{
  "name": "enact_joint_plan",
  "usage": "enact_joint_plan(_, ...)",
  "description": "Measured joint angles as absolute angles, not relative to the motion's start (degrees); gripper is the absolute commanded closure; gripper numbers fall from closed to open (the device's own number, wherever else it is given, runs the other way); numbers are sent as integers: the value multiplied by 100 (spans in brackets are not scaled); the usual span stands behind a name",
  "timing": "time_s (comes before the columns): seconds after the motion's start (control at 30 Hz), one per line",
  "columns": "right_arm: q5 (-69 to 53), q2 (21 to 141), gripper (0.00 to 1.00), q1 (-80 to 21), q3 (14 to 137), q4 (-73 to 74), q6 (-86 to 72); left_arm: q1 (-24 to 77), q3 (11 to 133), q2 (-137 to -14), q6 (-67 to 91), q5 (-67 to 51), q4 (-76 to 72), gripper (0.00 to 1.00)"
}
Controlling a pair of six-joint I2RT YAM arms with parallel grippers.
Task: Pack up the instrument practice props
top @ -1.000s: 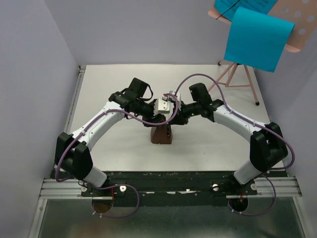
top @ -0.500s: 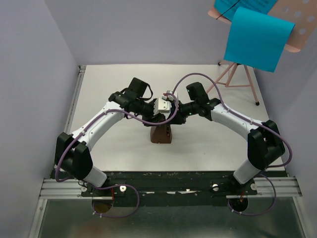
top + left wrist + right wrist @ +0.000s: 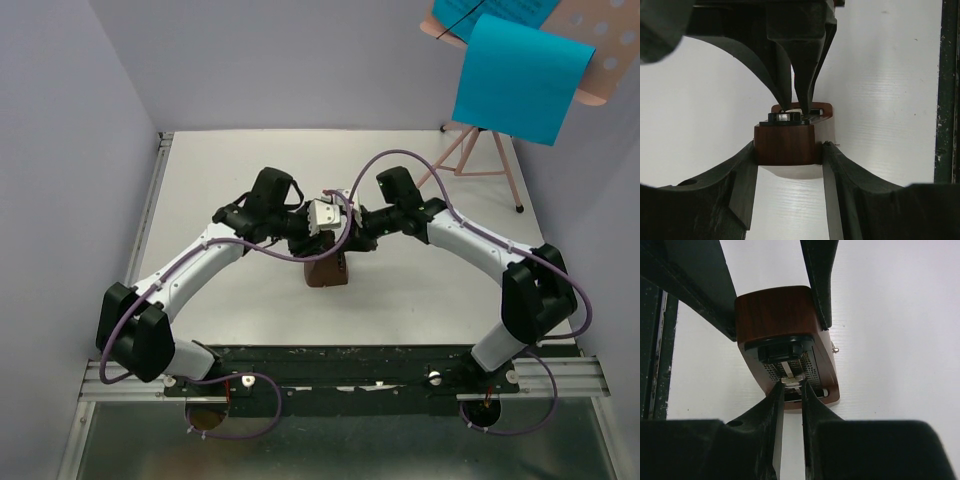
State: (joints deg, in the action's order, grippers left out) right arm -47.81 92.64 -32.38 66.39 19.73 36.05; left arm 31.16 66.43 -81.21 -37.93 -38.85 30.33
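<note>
So far nothing is packed, as far as you can see. The metronome [image 3: 775, 310] stands upright on the table [image 3: 230, 170], about mid-table and nearer the arms than the back wall, with both arms meeting over it.

Your left gripper [image 3: 788, 150] straddles the brown body with a finger against each flank, and it looks clamped on the block. Your right gripper [image 3: 792, 386] comes in from the opposite side. Its fingers are almost together, pinched on the thin metal pendulum [image 3: 790, 371] at the metronome's face. You appear to be steadying the body with one arm while the other handles the pendulum, probably to stow it. That reading is a judgement only.

The rest is undone. The pink stand [image 3: 612, 70] is up on its legs in the far right corner, well apart from the arms. The blue sheet [image 3: 520, 75] hangs on its desk. No box or bag shows in any view, so you cannot tell where the props should go.
</note>
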Motion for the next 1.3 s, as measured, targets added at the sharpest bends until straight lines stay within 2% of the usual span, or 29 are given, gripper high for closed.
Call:
enact_joint_plan(0.07,-4799,9240,73,-3242,6641,2047,3828,3129,6405,-7957,-3693,-3811,2724,85)
enact_joint_plan(0.13,-4812,9225,69,-3242,6650,2106,3983,3175,6189,-7800,-3629,-3739,2467,72)
enact_joint_plan(0.3,-4762,9220,44,-3240,6683,2117,4082,3199,6003,-7710,-3542,-3590,2060,45)
enact_joint_plan(0.33,-4744,9212,40,-3240,6683,2115,4045,3199,5975,-7699,-3553,-3520,1973,38)
enact_joint_plan(0.4,-4676,9168,32,-3232,6663,2086,3870,3199,5946,-7693,-3570,-3470,1870,18)
enact_joint_plan(0.43,-4637,9131,23,-3199,6646,2075,3750,3201,5940,-7693,-3599,-3433,1828,4)
enact_joint_plan(0.47,-4619,9091,16,-3140,6637,2078,3616,3199,5937,-7693,-3621,-3343,1776,1)
enact_joint_plan(0.6,-4501,8868,8,-2834,6626,2097,3000,3144,5946,-7673,-3682,-3153,1682,1)
enact_joint_plan(0.97,-3245,8597,10,-1973,6646,2703,2477,3107,6053,-7352,-3642,-2934,1817,1)
enact_joint_plan(1.3,-1245,9797,7,-1411,7214,3111,2517,2910,6049,-6707,-3601,-2729,2108,1)
